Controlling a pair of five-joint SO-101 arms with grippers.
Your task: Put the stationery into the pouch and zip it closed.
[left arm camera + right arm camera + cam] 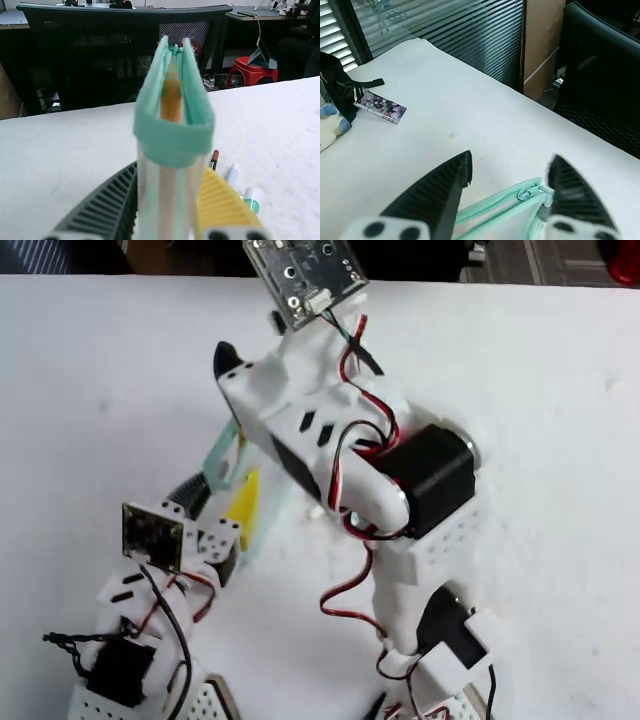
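Left tool (pixel 171 170) clamps pouch (pixel 172 135), right tool (pixel 511 165) gapes astride its zipper (pixel 525 194), pens (pixel 235 176) alongside.

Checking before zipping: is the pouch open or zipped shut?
Open: the pouch gapes at its mouth, an orange item visible inside.

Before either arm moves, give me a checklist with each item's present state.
1. Pouch held: ok. The left gripper is shut on the pouch.
2. Pouch mouth open: ok. It gapes, with an orange pencil inside.
3. All stationery in: not ok. Several pens lie on the table beside the pouch.
4. Zip approach: ok. The right gripper is open, and the zipper pull sits ungripped between its fingers.
5. Zip closed: not ok.
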